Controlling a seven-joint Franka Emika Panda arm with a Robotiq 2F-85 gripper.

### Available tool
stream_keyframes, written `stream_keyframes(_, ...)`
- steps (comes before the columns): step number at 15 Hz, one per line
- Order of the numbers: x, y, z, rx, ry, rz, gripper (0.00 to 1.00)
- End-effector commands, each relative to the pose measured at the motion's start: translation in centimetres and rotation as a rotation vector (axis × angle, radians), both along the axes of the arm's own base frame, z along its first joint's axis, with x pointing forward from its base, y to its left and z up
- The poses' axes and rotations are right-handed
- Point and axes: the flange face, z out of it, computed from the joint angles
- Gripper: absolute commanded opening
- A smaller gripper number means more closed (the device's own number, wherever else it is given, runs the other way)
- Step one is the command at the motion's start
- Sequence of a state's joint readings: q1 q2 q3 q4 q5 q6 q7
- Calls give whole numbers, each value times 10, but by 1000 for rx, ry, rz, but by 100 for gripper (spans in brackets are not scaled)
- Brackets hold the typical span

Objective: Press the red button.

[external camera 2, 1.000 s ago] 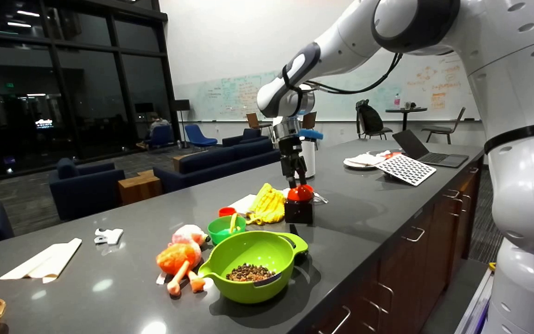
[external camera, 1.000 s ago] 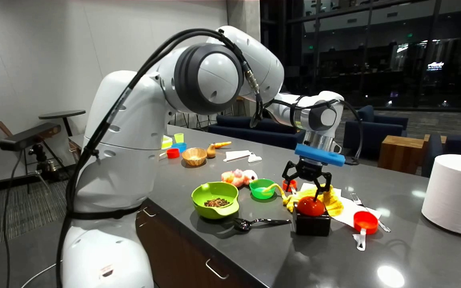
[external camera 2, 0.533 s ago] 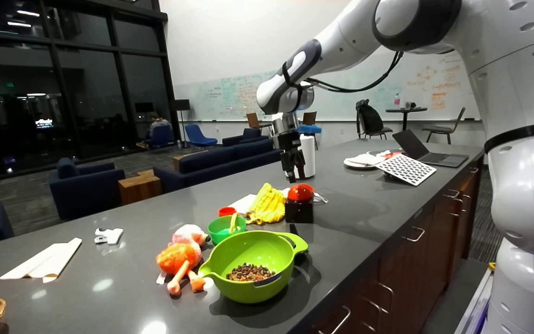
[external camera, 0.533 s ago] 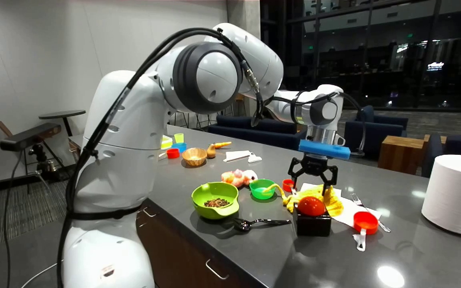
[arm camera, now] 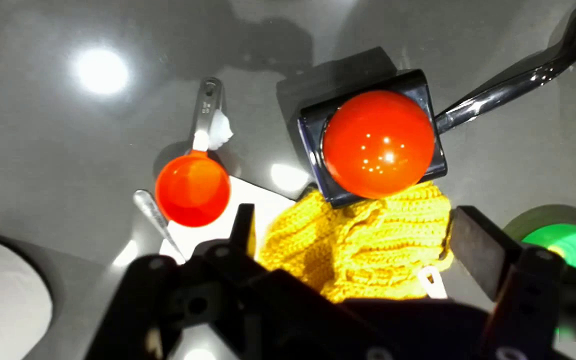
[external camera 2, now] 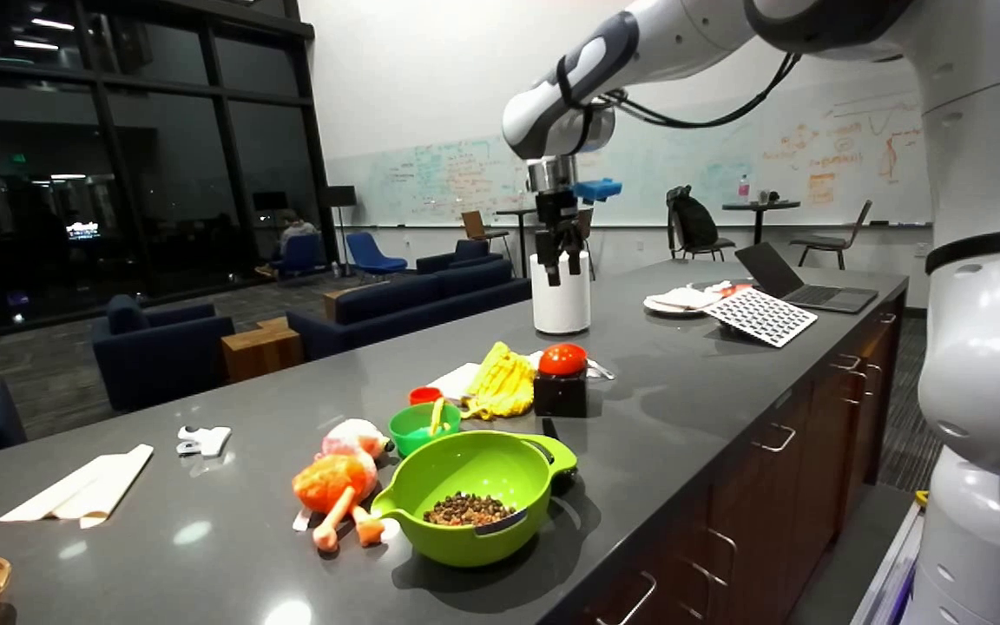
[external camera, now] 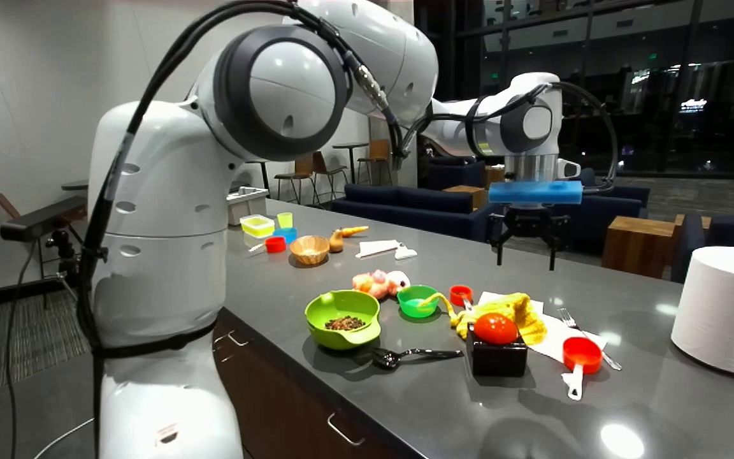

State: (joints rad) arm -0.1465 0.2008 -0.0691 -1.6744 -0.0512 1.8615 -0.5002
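High over the table (external camera: 424, 395), hangs with pincer (external camera: 525, 263) spread and empty, just risen clear of the red button (arm camera: 379, 144) atop its black box (external camera: 499, 362) by the yellow cloth (arm camera: 383, 240); so probably pressed

1. Whiteboard (external camera 2: 452, 182), behind the gripper (external camera 2: 564, 276): handwriting, illegible.
2. Lit sign (external camera: 693, 105), well beyond the gripper: lettering blurred.
3. Measuring-cup handle (arm camera: 208, 102), below the gripper, off to one side: marks too small to read.
4. Arm-base sticker (external camera: 167, 436), well apart from the gripper: unreadable.
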Motion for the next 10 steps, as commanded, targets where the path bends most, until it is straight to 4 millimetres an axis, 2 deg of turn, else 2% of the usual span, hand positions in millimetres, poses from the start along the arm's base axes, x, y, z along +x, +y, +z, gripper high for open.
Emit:
stream_keyframes(1,-42,-22,41,-38,-98,-137,100)
stream_keyframes(4,-75,-36,67,-82,-134,-240,100)
stream_keyframes(6,-99,-33,79,-107,-146,-267,100)
stream_keyframes(10,-135,-24,88,-90,-126,-270,100)
